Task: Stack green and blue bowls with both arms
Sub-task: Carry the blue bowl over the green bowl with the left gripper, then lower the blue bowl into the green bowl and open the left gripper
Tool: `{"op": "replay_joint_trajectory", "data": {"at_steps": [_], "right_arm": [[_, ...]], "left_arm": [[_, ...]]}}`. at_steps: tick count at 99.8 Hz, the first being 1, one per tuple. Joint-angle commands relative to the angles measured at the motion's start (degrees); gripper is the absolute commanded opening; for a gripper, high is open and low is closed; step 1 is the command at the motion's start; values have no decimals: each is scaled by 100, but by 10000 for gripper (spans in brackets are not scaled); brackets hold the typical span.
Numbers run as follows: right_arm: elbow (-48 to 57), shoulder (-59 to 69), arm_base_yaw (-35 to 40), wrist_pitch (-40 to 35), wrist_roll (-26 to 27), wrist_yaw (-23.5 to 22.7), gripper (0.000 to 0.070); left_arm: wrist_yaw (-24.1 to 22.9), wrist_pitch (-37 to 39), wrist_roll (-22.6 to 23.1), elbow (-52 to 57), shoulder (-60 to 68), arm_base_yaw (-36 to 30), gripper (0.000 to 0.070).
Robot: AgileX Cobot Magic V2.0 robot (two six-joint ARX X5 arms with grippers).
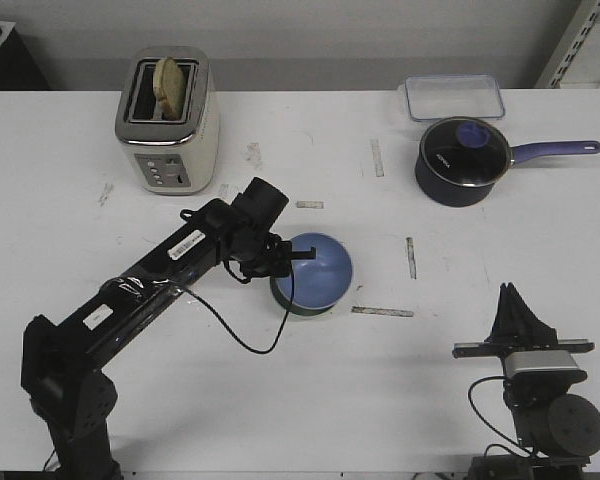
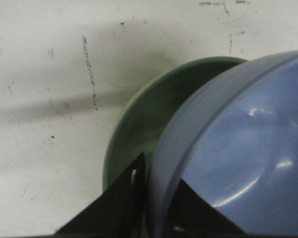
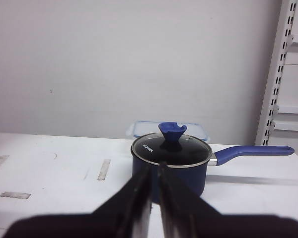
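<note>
The left arm (image 1: 150, 285) reaches across the white table (image 1: 60, 200), its left gripper (image 1: 298, 258) clamped on the rim of the blue bowl (image 1: 320, 268), one finger inside and one outside. That bowl sits tilted in the green bowl (image 2: 139, 129), which lies directly beneath the gripper. The right gripper (image 1: 510, 300) is parked with fingers nearly together, holding nothing, well apart from both bowls and pointing toward the lidded saucepan (image 3: 171, 161).

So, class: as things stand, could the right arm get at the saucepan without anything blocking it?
Probably yes. The right gripper is shut and empty, pointing straight at the saucepan, with only bare table between them. The left gripper and both bowls sit off to the side.
</note>
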Motion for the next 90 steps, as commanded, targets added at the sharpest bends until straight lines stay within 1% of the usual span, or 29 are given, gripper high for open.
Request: {"op": "replay_joint_trajectory", "data": {"at_steps": [1,15,23,28,46,55,64,76,90], "right_arm": [[15,-9,9,57,-61,2,12],[15,-9,9,57,-61,2,12],[15,-9,9,57,-61,2,12],[15,-9,9,57,-61,2,12],[15,-9,9,57,-61,2,12],[15,-9,9,57,-61,2,12],[15,-9,9,57,-61,4,12],[15,-9,9,57,-61,2,12],[15,-9,9,57,-61,2,12]], "left_arm": [[0,-44,33,155,94,-42,139],[0,-33,33,160,46,-79,144],[0,-33,35,160,-68,-94,222],[0,-33,42,160,-149,-109,254],[-7,26,258,157,-527,-105,253],[-9,175,400,94,-761,-33,253],[-9,647,688,-234,-1080,20,253],[-4,1519,1375,-1040,-1661,92,252],[-7,2568,2035,-2105,-2398,254,251]]}}
